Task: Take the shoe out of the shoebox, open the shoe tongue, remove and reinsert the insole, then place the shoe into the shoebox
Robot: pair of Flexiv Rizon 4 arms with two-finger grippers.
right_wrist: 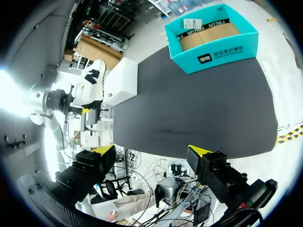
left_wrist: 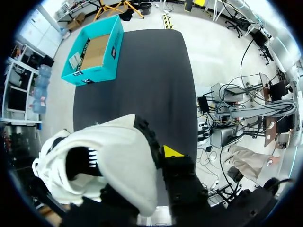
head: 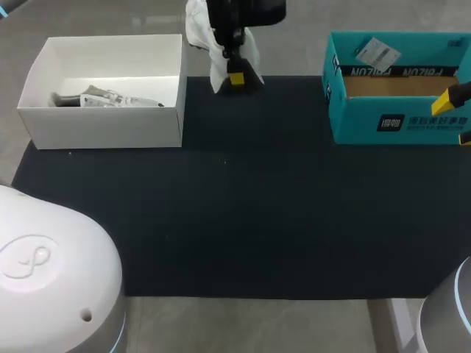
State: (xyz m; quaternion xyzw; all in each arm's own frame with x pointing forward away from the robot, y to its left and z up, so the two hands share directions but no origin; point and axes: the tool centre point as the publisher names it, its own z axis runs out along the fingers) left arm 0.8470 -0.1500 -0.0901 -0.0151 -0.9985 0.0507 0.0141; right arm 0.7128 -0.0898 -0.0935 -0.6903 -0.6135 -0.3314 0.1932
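1. The left gripper (head: 235,77) is clenching the white shoe (left_wrist: 118,161) and holding it in the air over the far edge of the black mat (head: 257,220), between the two boxes. One yellow fingertip is pressing against the dark sole; the other is hiding behind the shoe.
2. In the right wrist view the shoe is showing a dark logo on its side.
3. The right gripper (right_wrist: 151,150) is hanging beside the teal shoebox (head: 353,121), fingers released and spread wide with nothing between them.
4. The shoebox is sitting open, bearing dark printed panels on its walls and a white label sticker (head: 377,53) inside; the print is too small to read.
5. The white box (head: 103,129) is holding crumpled grey-and-white stuffing (head: 110,99).
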